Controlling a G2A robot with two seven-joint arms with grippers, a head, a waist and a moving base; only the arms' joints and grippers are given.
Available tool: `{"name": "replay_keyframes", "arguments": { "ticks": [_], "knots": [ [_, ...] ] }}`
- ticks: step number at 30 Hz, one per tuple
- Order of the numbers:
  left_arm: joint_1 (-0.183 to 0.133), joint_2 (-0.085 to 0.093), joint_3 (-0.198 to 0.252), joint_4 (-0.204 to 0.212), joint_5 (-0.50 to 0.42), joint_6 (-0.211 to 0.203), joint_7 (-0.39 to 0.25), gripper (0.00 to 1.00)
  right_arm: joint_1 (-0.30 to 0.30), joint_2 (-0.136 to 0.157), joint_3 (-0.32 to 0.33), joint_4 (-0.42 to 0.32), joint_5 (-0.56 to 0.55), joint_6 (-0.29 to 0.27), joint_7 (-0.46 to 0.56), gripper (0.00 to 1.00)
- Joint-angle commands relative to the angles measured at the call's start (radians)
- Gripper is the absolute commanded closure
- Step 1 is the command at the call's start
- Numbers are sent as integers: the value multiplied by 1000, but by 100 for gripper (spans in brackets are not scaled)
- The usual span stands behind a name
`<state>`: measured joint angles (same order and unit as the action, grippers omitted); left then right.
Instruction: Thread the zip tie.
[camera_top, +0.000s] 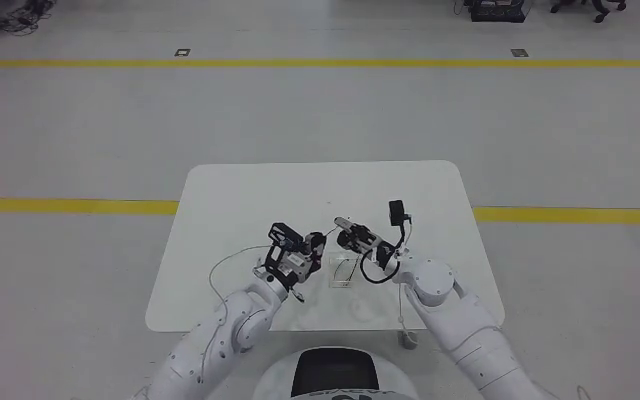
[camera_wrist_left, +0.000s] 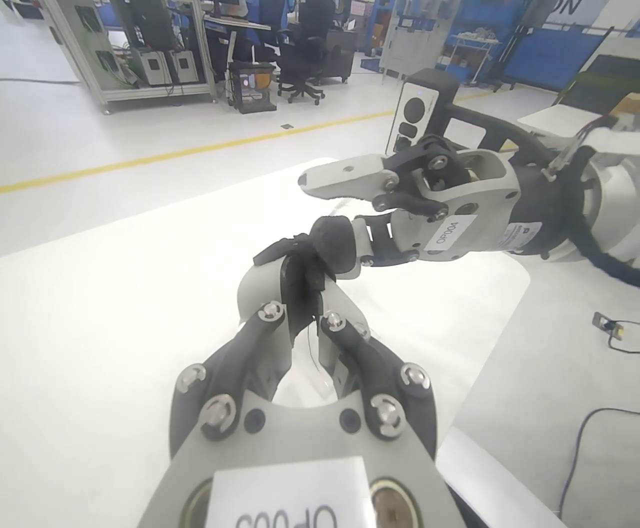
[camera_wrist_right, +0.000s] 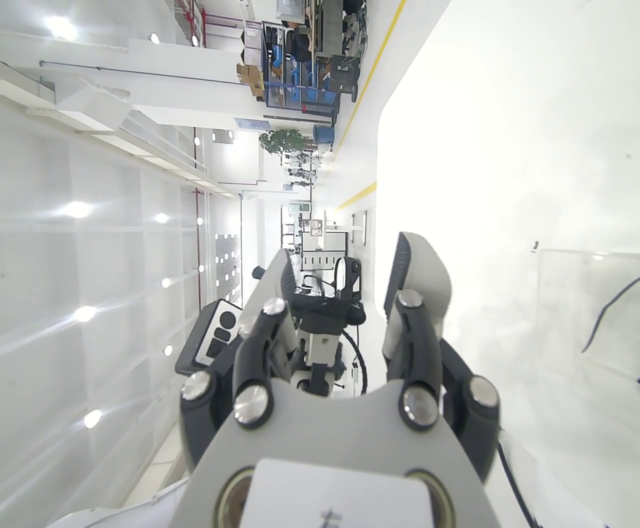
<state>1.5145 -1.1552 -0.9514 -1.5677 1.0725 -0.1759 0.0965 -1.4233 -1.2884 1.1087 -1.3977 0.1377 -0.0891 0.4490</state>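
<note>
Risk: left gripper (camera_wrist_left: 302, 280) closed, apparently on thin zip tie (camera_wrist_left: 315, 345); right gripper (camera_wrist_left: 316, 208) spread, empty, just beside it; nudge could knock zip tie loose.

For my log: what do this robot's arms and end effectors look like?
The left end effector and right end effector match: pale grey bodies, black linkages with silver bolts, pale fingers with dark pads, white printed labels. The arms are rounded white shells; a black cable bundle runs along the right wrist.
</note>
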Motion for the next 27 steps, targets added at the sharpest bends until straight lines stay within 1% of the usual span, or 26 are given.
{"name": "replay_keyframes", "arguments": {
  "ticks": [1,3,5,6,7,16,17,19,20,21,23,25,27],
  "knots": [
    [5,4,-22,-2,-57,-40,-13,100,-4,3,14,-1,0,-5,2,0],
    [10,8,-38,-7,-87,-61,-39,100,-7,6,27,-3,-4,-8,2,0],
    [18,13,-60,-9,-140,-83,-67,100,-9,10,43,-3,-6,-9,-4,0],
    [21,15,-68,-9,-160,-92,-85,100,-10,10,49,-2,0,-11,-8,0],
    [23,18,-79,-4,-178,-93,-112,100,-12,10,56,2,25,-15,-11,0],
    [23,18,-79,-4,-178,-93,-112,100,-12,10,56,2,25,-15,-11,0],
    [22,15,-72,4,-209,-87,-140,100,-12,10,56,2,25,-15,-11,0],
    [6,12,-71,14,-281,-80,-193,100,-12,10,55,0,16,-20,-9,0],
    [-1,12,-73,23,-310,-75,-232,100,-12,12,55,-2,4,-32,0,0],
    [-11,12,-82,32,-364,-67,-279,100,-13,16,60,1,-13,-49,29,0],
    [-20,13,-96,43,-452,-83,-344,100,-12,24,76,5,-36,-81,90,0],
    [-23,15,-121,67,-569,-99,-394,100,-10,34,94,13,-44,-100,172,0],
    [-29,18,-145,90,-654,-122,-426,100,-7,43,112,20,-43,-128,249,0]
  ]
}}
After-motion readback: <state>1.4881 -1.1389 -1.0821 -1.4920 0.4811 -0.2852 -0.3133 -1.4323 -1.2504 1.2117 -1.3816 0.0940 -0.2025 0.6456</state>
